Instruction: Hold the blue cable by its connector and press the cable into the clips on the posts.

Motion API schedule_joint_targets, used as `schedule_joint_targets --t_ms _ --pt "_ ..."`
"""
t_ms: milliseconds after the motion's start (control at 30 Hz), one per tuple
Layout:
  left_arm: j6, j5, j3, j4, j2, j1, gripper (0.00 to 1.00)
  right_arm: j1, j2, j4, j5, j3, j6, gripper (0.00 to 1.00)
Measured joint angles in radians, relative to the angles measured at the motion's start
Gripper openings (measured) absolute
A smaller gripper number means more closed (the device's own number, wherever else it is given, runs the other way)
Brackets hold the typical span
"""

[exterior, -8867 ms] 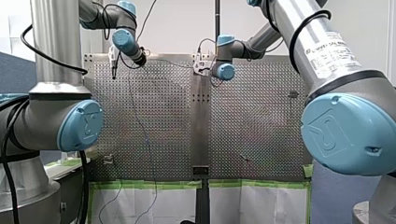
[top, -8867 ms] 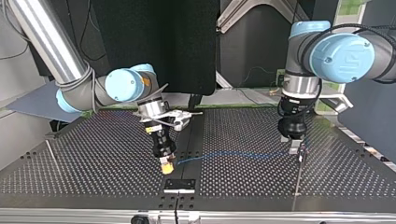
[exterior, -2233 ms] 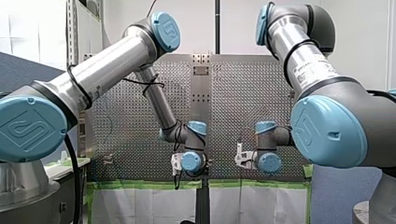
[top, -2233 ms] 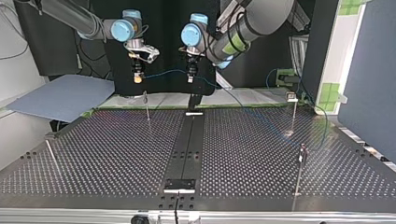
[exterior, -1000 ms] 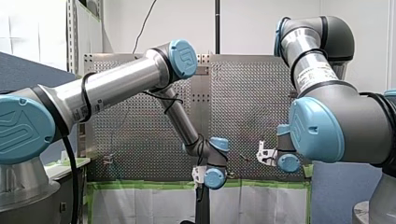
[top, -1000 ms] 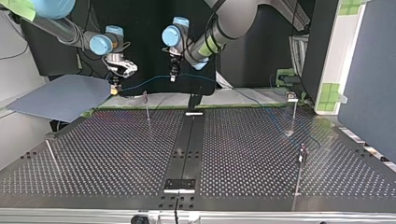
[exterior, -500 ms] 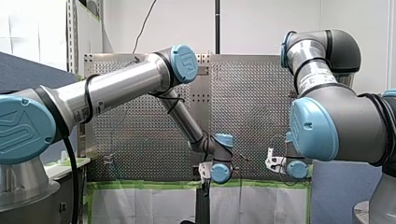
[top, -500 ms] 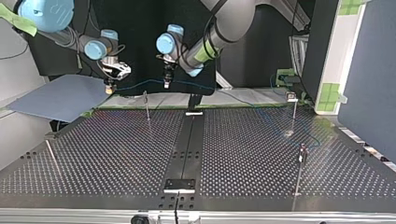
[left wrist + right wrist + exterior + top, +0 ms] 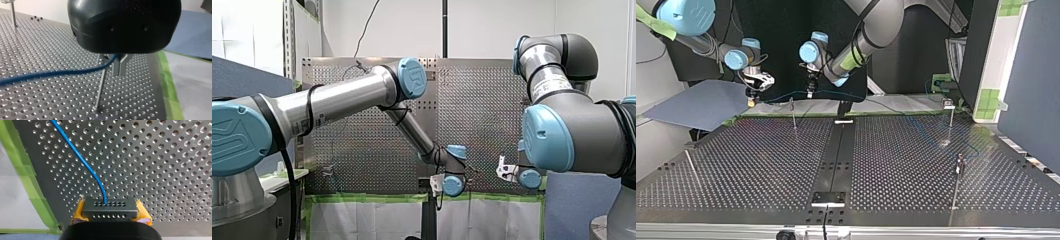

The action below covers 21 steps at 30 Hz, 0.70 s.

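The blue cable (image 9: 781, 94) hangs taut between my two grippers above the table's far edge. My right gripper (image 9: 110, 211) is shut with its yellow pads (image 9: 79, 210) on the dark grey connector (image 9: 110, 207), and the cable (image 9: 82, 161) leaves it ahead. In the top view this gripper (image 9: 751, 101) is at the far left. My left gripper (image 9: 810, 92) is shut on the cable; its metal fingers (image 9: 119, 65) pinch the cable (image 9: 57, 73) just above a thin post (image 9: 100, 87). That post (image 9: 793, 114) stands between the two grippers, slightly below the cable.
Two more clip posts (image 9: 950, 120) (image 9: 958, 181) stand at the top view's right, with slack cable (image 9: 936, 139) trailing past them. A clip post stands at the left. A blue-grey sheet (image 9: 696, 102) and green tape (image 9: 22, 170) border the far edge.
Both grippers have carried the cable toward the top view's left and a little lower, so that the span now hangs just over the far-left post.
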Motion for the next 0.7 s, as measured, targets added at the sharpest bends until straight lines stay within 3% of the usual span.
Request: schedule_joint_targets --t_ms 200,300,467,700 --pt "-0.001 0.003 0.040 -0.001 -0.001 0.000 0.00 -0.019 0.000 0.015 -0.005 -0.024 0.007 0.00" --pt "-0.002 0.010 0.047 -0.005 -0.001 0.000 0.00 -0.026 0.000 0.036 -0.006 -0.041 0.003 0.00" --pt "-0.004 0.012 0.046 -0.014 -0.002 0.005 0.00 -0.029 0.000 0.061 -0.007 -0.054 -0.006 0.00" --pt "-0.006 0.020 0.050 -0.017 -0.026 0.010 0.00 -0.029 0.002 0.056 -0.025 -0.056 -0.006 0.00"
